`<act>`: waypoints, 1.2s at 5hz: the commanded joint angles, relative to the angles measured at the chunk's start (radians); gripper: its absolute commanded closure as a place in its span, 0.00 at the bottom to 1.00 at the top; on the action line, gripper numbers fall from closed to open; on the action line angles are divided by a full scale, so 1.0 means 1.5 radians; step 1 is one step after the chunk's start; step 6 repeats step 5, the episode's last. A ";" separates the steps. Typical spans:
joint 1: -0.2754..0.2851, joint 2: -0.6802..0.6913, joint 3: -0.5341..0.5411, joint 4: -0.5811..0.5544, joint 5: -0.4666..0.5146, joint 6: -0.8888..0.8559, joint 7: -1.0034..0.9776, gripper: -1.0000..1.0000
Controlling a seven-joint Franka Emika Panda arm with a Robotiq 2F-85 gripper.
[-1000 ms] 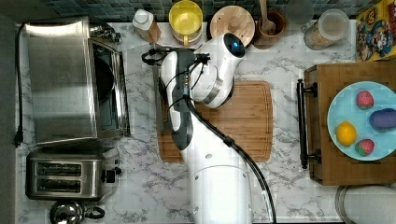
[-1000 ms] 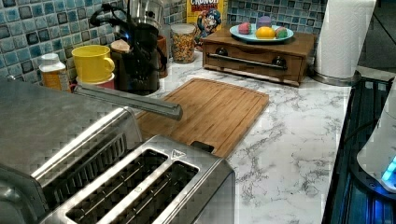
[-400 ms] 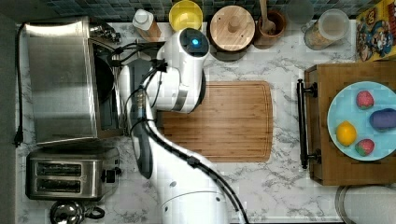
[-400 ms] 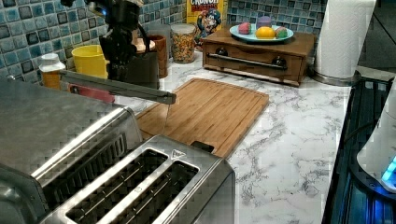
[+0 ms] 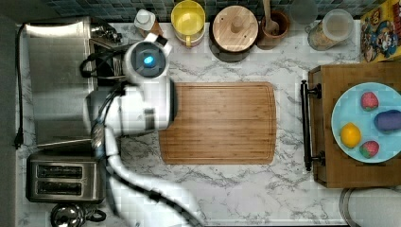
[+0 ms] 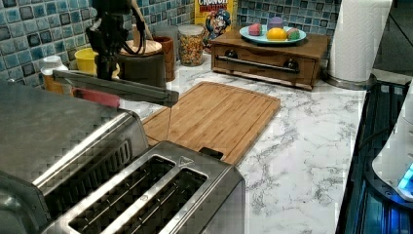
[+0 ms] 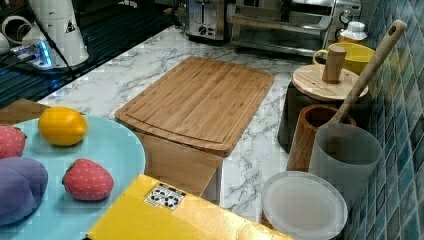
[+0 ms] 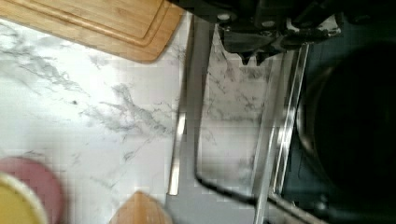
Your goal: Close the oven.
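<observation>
The oven (image 5: pixel 56 80) is a steel box at the top view's left, and my white arm covers its door there. In the left view its long bar handle (image 6: pixel 117 90) hangs level above the counter with the door partly raised. My dark gripper (image 6: pixel 104 68) stands just above that bar. In the wrist view my gripper (image 8: pixel 252 57) is shut, its tips over the glass door (image 8: pixel 229 121) between the handle (image 8: pixel 184 121) and the dark interior (image 8: pixel 355 121).
A two-slot toaster (image 5: pixel 64 177) stands beside the oven. The wooden cutting board (image 5: pixel 220 123) lies mid-counter. A bottle (image 5: pixel 144 21), a yellow cup (image 5: pixel 188 21) and a lidded canister (image 5: pixel 235 28) line the back wall. A wooden box (image 5: pixel 326 165) carries a plate of fruit.
My arm has swung from over the cutting board toward the top view's left, over the oven door. The door handle has risen in the left view.
</observation>
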State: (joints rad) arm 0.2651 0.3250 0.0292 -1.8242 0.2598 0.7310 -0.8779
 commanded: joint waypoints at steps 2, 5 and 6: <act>0.197 -0.036 0.012 0.079 -0.286 -0.100 0.308 1.00; 0.230 -0.141 -0.023 -0.003 -0.364 -0.024 0.575 1.00; 0.230 -0.141 -0.023 -0.003 -0.364 -0.024 0.575 1.00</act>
